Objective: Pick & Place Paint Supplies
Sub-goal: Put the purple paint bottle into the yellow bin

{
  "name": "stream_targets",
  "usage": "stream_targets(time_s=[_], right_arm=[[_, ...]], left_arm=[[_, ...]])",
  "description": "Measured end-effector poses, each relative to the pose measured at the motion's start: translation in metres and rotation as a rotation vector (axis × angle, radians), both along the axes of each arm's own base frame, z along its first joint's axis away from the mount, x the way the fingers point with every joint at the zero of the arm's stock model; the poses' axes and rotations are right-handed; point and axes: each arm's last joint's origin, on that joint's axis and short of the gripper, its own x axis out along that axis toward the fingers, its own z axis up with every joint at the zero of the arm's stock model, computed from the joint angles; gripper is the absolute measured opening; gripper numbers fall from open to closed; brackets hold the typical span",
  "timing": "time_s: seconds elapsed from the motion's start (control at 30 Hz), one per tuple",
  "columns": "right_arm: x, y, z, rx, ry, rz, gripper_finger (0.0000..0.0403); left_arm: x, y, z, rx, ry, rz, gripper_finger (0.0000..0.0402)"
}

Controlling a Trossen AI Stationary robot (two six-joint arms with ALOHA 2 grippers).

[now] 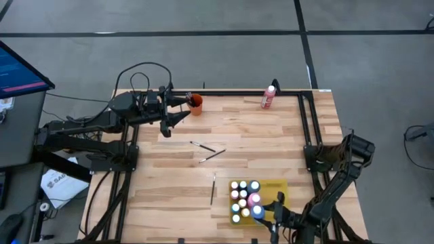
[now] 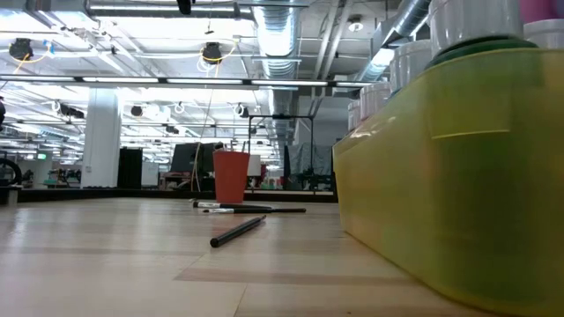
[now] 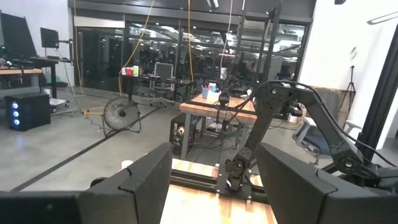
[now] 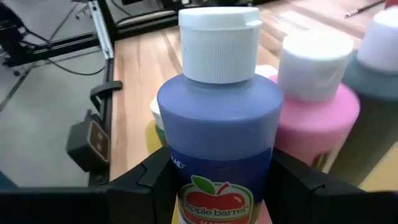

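Most bottles (image 1: 243, 196) stand on the tray (image 1: 277, 187), lower centre; the right gripper (image 4: 219, 177) clamps a blue bottle (image 4: 219, 124) there. One red bottle (image 1: 268, 97) remains loose at the table's far edge, and three brushes (image 1: 206, 152) mid-table. The left gripper (image 3: 214, 180), upper left by the cup (image 1: 196, 104), is open and empty.

Blue paint bottle (image 4: 219, 134) label reads "apple barrel" (w/ red apple logo); nothing else legible.

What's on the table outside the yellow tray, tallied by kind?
Paintbrushes: 3
Paint bottle: 1
Orange cup: 1
Total: 5
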Motion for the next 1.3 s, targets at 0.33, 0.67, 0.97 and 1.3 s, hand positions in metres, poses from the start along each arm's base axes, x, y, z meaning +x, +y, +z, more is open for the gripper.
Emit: stream_targets(time_s=[0.33, 0.67, 0.97, 1.3], right_arm=[[0.000, 0.000, -0.009, -0.013, 0.017, -0.008, 0.0185], [0.006, -0.004, -0.011, 0.013, 0.090, 0.014, 0.0221], [0.008, -0.004, -0.011, 0.070, 0.090, -0.006, 0.0248], [0.003, -0.004, 0.003, 0.151, 0.114, 0.028, 0.0250]], left_arm=[[0.000, 0.000, 0.000, -0.001, 0.000, 0.012, 0.0223], [0.000, 0.001, 0.000, 0.001, 0.000, 0.021, 0.0227], [0.000, 0.001, 0.000, 0.021, 0.004, 0.030, 0.0228], [0.000, 0.001, 0.000, 0.019, 0.004, 0.030, 0.0227]])
